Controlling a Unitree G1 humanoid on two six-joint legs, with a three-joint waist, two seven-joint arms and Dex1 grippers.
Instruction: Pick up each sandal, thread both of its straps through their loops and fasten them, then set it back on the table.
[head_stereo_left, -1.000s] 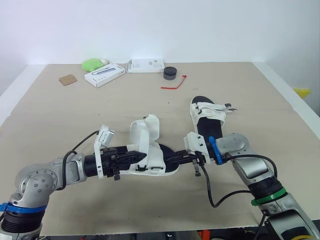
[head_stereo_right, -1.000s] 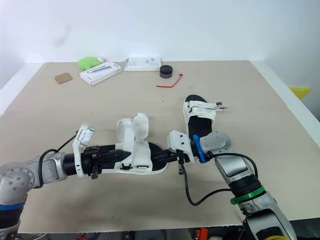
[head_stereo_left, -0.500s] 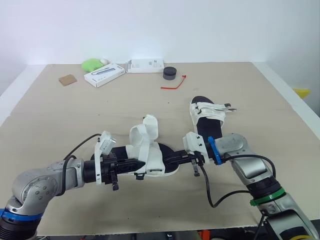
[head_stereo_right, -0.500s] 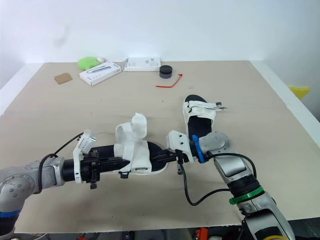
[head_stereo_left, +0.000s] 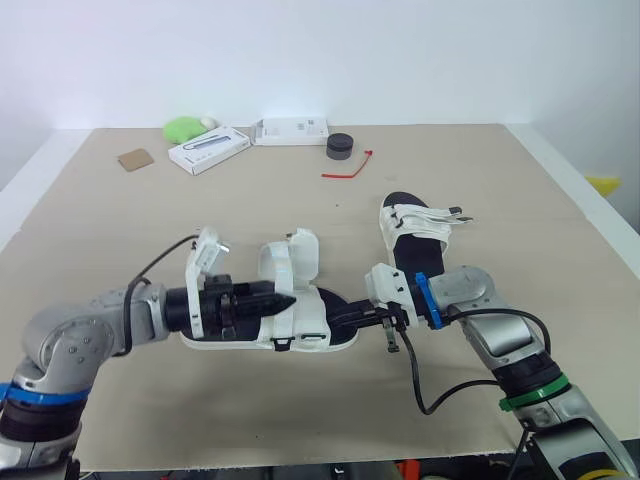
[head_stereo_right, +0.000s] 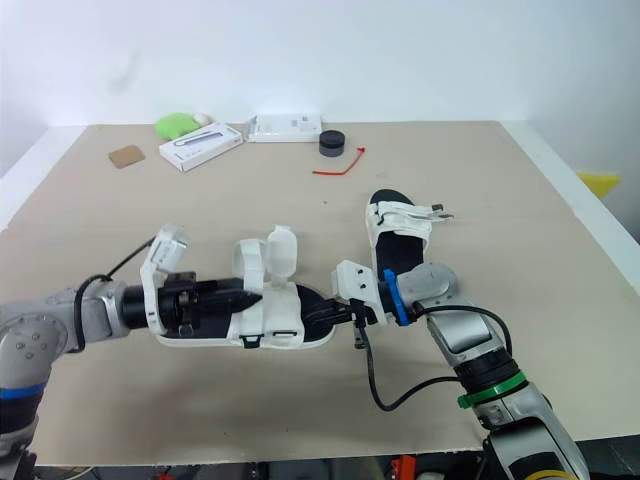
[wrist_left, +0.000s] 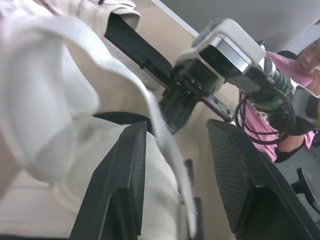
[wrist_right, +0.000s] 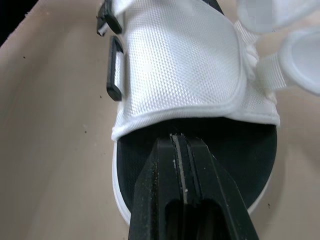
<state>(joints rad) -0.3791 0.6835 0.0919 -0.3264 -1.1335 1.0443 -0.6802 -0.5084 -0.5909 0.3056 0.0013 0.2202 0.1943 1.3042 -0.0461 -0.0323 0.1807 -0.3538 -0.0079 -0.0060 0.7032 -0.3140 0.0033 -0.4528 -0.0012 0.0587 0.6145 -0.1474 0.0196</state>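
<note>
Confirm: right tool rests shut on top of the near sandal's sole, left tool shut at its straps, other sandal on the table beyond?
Wrong on the left tool: open, fingers apart around a strap, per the left wrist view. The right tool does rest shut on top of the near sandal's sole; other sandal lies on the table beyond.

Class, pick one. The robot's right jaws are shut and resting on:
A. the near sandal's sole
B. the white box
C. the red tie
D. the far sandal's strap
A: the right gripper has its jaws shut and resting on the sole of the near sandal.
</note>
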